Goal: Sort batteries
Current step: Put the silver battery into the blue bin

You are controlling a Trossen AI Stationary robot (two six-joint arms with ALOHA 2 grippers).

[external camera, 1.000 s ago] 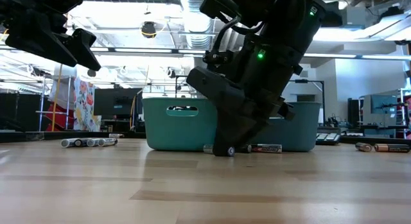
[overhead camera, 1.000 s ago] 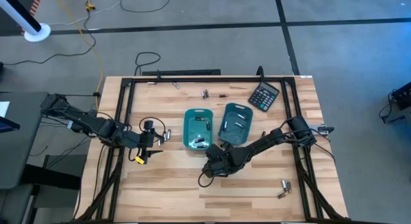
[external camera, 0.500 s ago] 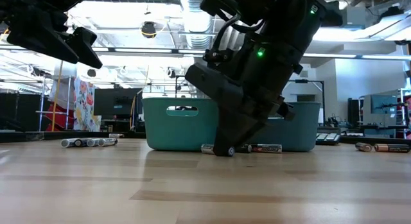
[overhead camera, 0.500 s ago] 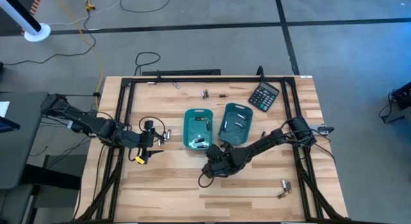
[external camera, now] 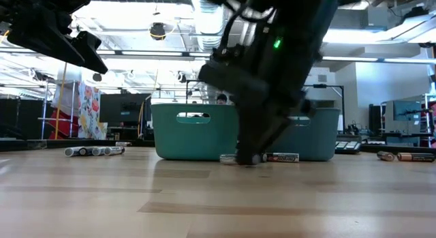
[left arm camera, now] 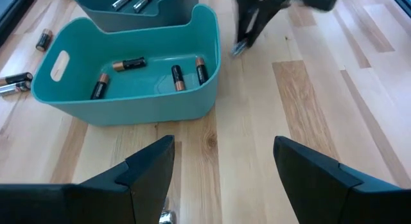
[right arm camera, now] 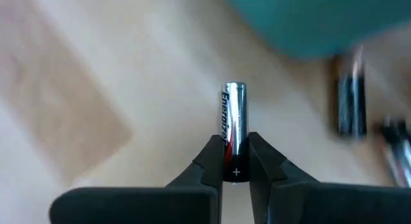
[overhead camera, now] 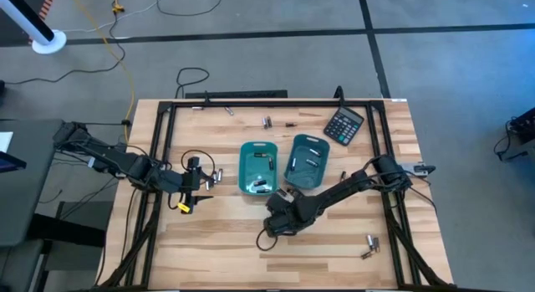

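Note:
Two teal trays stand mid-table with batteries inside. In front of them, my right gripper points steeply down and is shut on a silvery battery. More batteries lie flat on the wood: beside the left arm, in front of the trays, at the far side and near the front right. My left gripper hangs open above the table, left of the trays, with nothing between its fingers. My right gripper pinches the battery's plus end between its two fingertips. The battery's length runs on forward from the fingers, in line with them. The fingers slant down from above. I cannot tell whether the battery's free end touches the wood.
A black calculator lies at the far right of the table. A dark frame runs along the table's edges. Bare wood stretches across the near half.
My right hand has risen a little in front of the trays and tipped, and it is blurred in the low view. The battery that lay by its fingertips has shifted slightly with it.

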